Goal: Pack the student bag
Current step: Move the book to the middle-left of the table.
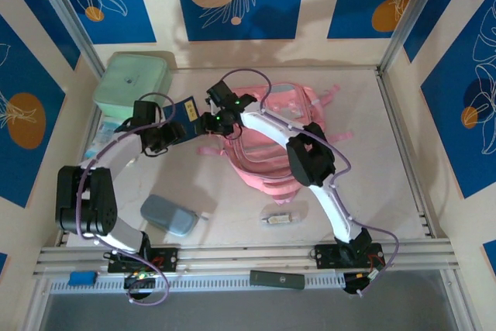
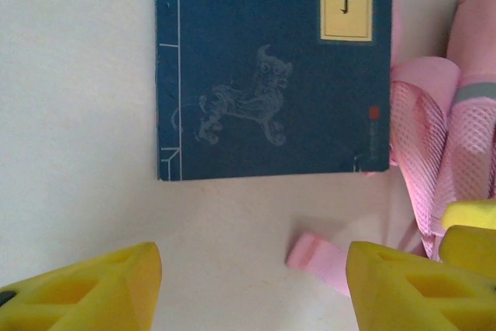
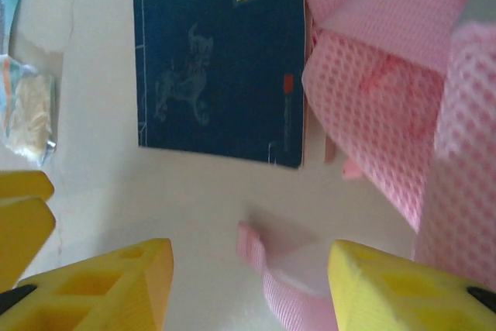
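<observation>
The student bag (image 1: 267, 141) is a pink fabric backpack lying flat in the middle of the table; its mesh straps (image 2: 434, 153) and mesh fabric (image 3: 403, 98) show at the right of both wrist views. A dark blue book (image 1: 189, 111) with a yellow title label lies flat just left of it (image 2: 271, 67) (image 3: 217, 60). My left gripper (image 1: 172, 134) (image 2: 254, 288) hovers open near the book's lower edge, nothing between its fingers. My right gripper (image 1: 204, 124) (image 3: 249, 284) is right beside it, open, over a loose pink strap end (image 3: 283, 277) (image 2: 318, 257) that lies on the table.
A mint-green square box (image 1: 133, 79) stands at the back left. Snack packets (image 3: 31, 110) lie left of the book. A grey-blue pouch (image 1: 169, 215) and a small pale item (image 1: 280, 216) lie near the front. A dark flat object (image 1: 277, 279) rests on the front rail.
</observation>
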Action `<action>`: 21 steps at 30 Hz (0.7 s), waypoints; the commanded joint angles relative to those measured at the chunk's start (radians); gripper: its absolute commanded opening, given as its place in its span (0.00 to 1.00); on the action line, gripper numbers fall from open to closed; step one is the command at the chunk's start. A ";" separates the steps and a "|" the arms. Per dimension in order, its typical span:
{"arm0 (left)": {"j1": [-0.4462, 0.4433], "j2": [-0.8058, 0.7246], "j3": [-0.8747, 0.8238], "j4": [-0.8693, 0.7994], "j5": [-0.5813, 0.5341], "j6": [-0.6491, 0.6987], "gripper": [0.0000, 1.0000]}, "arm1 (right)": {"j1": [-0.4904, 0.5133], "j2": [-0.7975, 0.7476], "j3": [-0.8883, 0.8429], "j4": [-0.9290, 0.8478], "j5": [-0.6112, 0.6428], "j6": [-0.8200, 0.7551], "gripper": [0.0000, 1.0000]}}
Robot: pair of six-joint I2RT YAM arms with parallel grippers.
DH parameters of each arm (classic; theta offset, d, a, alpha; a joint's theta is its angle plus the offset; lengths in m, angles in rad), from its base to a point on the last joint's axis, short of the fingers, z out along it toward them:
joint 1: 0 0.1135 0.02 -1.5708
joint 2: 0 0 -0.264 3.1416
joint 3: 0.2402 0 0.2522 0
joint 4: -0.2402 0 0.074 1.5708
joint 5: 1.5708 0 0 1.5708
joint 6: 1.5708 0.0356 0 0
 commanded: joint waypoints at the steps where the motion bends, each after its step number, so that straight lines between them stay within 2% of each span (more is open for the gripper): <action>1: 0.020 0.043 -0.010 0.080 0.025 -0.034 0.64 | 0.000 0.060 0.083 -0.063 0.015 -0.017 0.56; 6: 0.032 0.115 0.012 0.113 0.046 -0.047 0.59 | -0.003 0.152 0.197 -0.100 0.021 -0.016 0.57; 9: 0.033 0.148 0.028 0.119 0.049 -0.025 0.56 | 0.009 0.203 0.268 -0.137 0.070 -0.024 0.57; 12: 0.042 0.175 0.038 0.114 0.030 -0.026 0.51 | 0.011 0.234 0.294 -0.121 0.043 -0.016 0.57; 19: 0.064 0.217 0.049 0.132 -0.010 -0.031 0.51 | 0.018 0.313 0.388 -0.186 0.109 -0.008 0.59; 21: 0.074 0.232 0.052 0.150 -0.001 -0.031 0.51 | 0.018 0.325 0.390 -0.178 0.087 -0.008 0.59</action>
